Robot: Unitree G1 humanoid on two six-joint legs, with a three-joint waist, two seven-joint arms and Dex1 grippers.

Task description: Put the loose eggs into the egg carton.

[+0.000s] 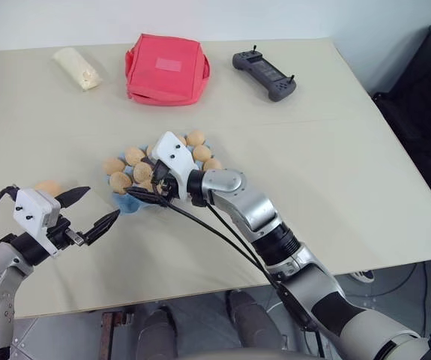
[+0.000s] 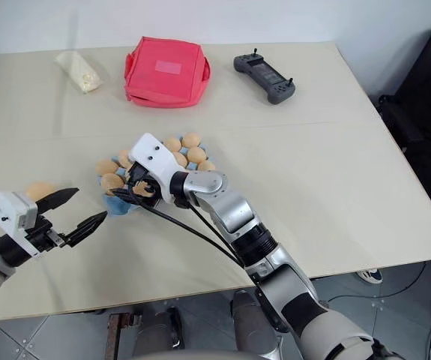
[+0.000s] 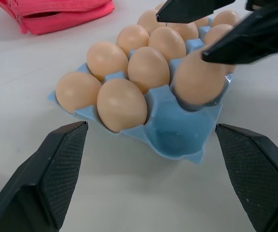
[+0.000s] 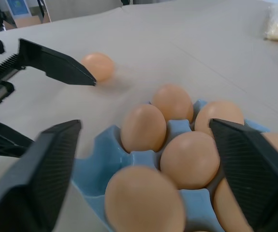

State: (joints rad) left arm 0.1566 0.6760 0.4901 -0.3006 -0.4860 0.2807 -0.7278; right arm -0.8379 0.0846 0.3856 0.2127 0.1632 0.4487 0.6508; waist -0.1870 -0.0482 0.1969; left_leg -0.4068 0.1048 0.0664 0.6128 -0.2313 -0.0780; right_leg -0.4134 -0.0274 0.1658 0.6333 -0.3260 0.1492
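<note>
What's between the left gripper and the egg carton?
Bare table: in the left wrist view, only tabletop separates the open left gripper from the egg carton.

Egg carton [image 1: 129, 201] at centre frame is crowded from above by the right gripper [image 2: 136, 189]. Bare table [image 1: 335, 172] lies right; red pouch [image 1: 166, 69] and controller [image 1: 264, 74] stand along the top.

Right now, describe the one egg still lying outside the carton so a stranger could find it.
Start at the light blue moulded egg carton near the middle of the beige table. Look toward the robot's left, just beyond its open left gripper. There lies a pale orange-tan loose egg, alone on bare tabletop, while all the others sit in cups.
</note>
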